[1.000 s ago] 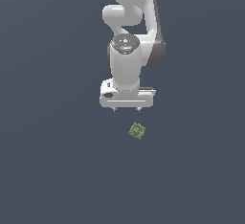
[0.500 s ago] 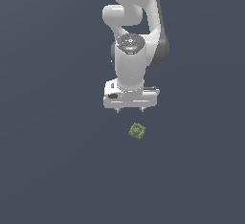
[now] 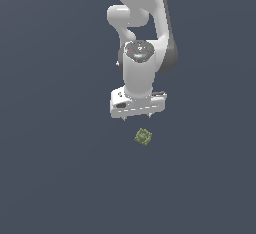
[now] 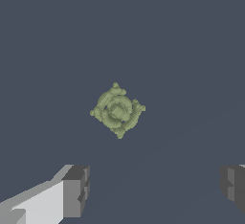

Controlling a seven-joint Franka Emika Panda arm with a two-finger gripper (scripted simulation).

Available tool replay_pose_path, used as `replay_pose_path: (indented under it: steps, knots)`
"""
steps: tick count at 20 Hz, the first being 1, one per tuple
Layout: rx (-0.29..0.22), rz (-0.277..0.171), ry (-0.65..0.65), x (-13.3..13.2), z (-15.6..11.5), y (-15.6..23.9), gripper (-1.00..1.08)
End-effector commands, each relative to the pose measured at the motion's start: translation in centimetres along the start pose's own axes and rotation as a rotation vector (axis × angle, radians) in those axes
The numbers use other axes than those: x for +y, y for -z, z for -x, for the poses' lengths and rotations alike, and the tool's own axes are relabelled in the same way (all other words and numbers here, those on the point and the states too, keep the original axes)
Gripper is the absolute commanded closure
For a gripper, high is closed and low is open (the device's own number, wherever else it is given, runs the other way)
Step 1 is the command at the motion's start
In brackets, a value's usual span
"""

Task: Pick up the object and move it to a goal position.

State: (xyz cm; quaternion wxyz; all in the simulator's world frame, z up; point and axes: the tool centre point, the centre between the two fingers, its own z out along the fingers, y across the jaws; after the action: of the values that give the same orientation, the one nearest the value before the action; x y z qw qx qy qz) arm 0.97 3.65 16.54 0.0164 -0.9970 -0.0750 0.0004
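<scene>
The object (image 3: 143, 136) is a small olive-green, bumpy, roughly cube-shaped lump lying on the flat dark grey floor. In the wrist view the object (image 4: 117, 110) shows a ringed pattern on its upper face and lies apart from the fingers. My white gripper (image 3: 137, 118) hangs just above and slightly toward the exterior view's left of the lump, not touching it. It is open: its two dark fingertips (image 4: 76, 191) stand wide apart with nothing between them.
The white arm (image 3: 142, 33) rises behind the gripper toward the top of the exterior view. A uniform dark grey floor (image 3: 60, 168) surrounds the lump on all sides.
The gripper has crept lower and closer to the lump over the last second. The lump has not moved.
</scene>
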Motion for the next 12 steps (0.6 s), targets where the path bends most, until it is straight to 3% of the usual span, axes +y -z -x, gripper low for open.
replay_pose_path:
  steps: [1,12]
  knots:
    - [-0.001,0.004,0.057,-0.2,-0.2,-0.4,-0.92]
    - [-0.009,0.020,0.395,-1.2,-1.6,-3.0,-0.92]
